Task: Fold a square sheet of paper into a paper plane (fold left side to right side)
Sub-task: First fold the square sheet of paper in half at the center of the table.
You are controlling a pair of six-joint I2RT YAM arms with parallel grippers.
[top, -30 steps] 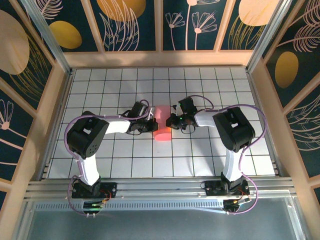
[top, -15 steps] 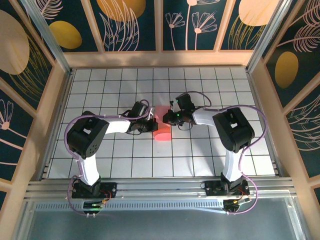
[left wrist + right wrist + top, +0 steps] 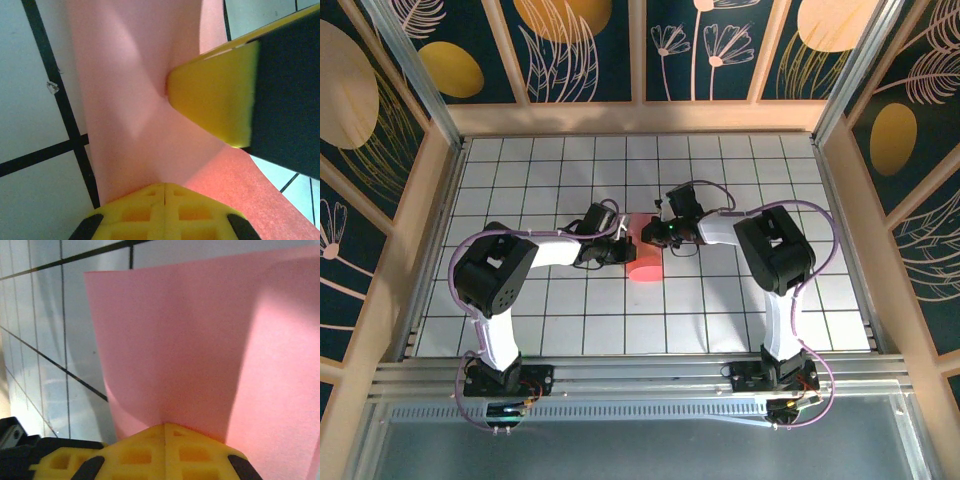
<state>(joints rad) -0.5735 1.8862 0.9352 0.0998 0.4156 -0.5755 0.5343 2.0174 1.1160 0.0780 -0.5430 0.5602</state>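
The left pincer [image 3: 621, 247] and the right pincer [image 3: 653, 236] face each other tip to tip over the middle of the gridded table [image 3: 720, 300], with the square sheet of paper [image 3: 644, 262] caught between them. From above the salmon-pink sheet is a narrow upright strip, bowed rather than flat. It extends beyond both sets of tips toward the far side and also toward the arm bases, and its near end looks rounded.

In the left wrist view the left pincer [image 3: 165, 192] is pressed together, its two yellow tips meeting along one seam. The sheet [image 3: 125, 90] rises straight out of that seam – pinched there – and spreads ahead of the tips over the black grid lines. Ahead and to the right of these tips, a yellow fingertip [image 3: 215, 100] of the other arm pushes its point into the paper, which dents into a shallow crease around it.

In the right wrist view the right pincer [image 3: 165, 432] is likewise closed, seam tight, gripping the sheet [image 3: 190, 340]. From the tips the paper fans forward, its far edge straight and its left corner lifted clear of the tiles – the right half bends along a soft vertical fold.
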